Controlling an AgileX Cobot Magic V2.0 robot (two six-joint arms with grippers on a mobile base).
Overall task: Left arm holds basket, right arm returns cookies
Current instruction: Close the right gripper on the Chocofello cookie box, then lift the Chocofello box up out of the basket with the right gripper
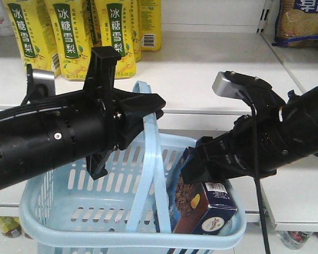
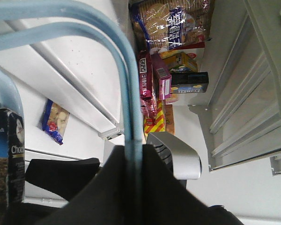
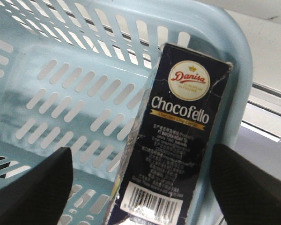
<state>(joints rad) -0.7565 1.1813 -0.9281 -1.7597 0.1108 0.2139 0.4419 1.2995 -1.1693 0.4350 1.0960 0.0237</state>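
White shop shelves w/ yellow cartons behind. Our left gripper is clamped tight on the handle of the basket. Our right gripper is spread wide, gripping nothing. We see the cookies upright btwn its fingers, inside the basket.

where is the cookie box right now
Front view: the cookie box stands tilted inside the basket, at its right end near the rim, just below the right pincer.

A dark navy rectangular cardboard box lettered "Chocofello", with a round logo and white barcode, leans inside the light blue slotted plastic basket against its wall. The right pincer gapes wide, its black fingers flanking the box without touching it.
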